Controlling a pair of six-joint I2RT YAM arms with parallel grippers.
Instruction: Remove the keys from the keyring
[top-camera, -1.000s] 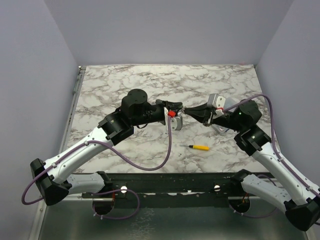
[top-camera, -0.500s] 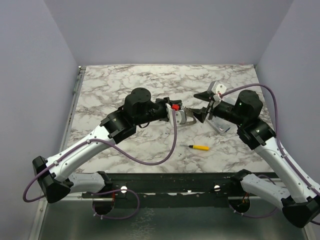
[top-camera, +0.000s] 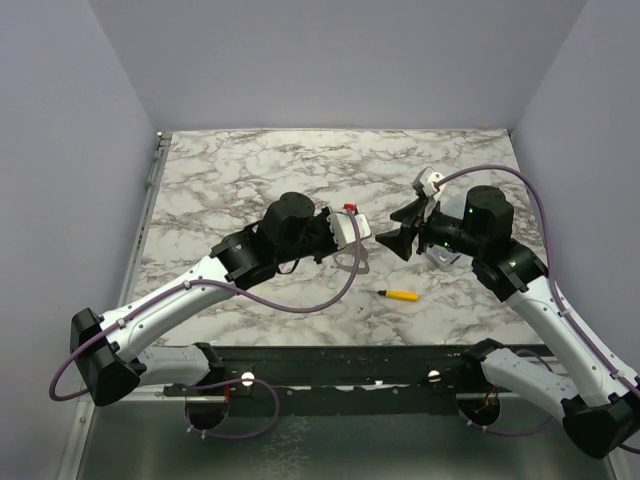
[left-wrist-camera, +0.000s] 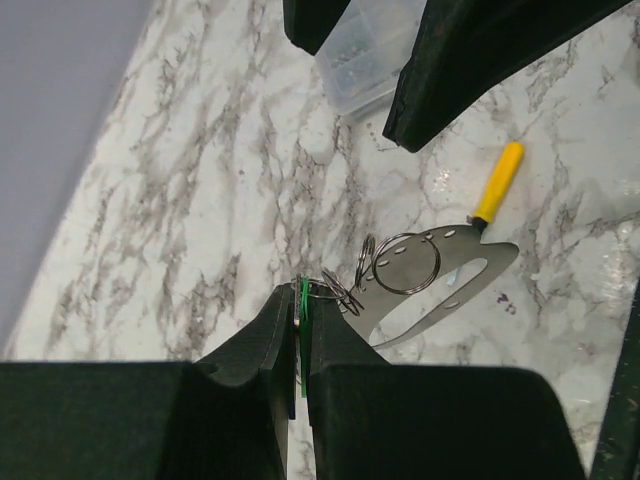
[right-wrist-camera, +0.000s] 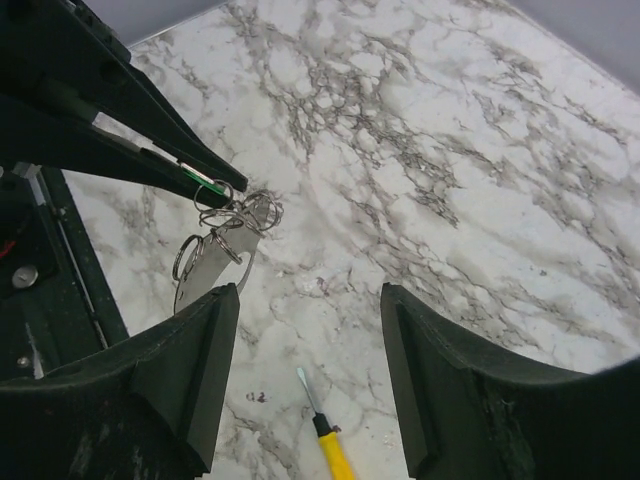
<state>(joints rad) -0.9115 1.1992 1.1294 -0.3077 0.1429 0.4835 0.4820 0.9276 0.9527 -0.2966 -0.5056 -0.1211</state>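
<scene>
My left gripper (left-wrist-camera: 302, 292) is shut on the small green-headed key (left-wrist-camera: 303, 298), which shows edge-on between the pads. From that key the keyring (left-wrist-camera: 404, 263) hangs above the marble: thin wire rings linked to a flat silvery oblong plate (left-wrist-camera: 455, 290). The right wrist view shows the same cluster (right-wrist-camera: 228, 228) with the green key (right-wrist-camera: 196, 178) pinched at its top. Just right of the cluster, my right gripper (right-wrist-camera: 310, 292) stands open and apart from it, with nothing between its fingers (top-camera: 400, 215). Any other keys are too indistinct to pick out.
A yellow-handled screwdriver (top-camera: 400, 295) lies on the marble table (top-camera: 250, 170) in front of the grippers. A clear plastic box (left-wrist-camera: 365, 55) sits under the right wrist. The table's near edge carries the dark arm rail (top-camera: 330, 360).
My right gripper has opened, let go of the keyring and drawn back to the right. The left arm has moved lower and nearer, still carrying the cluster.
</scene>
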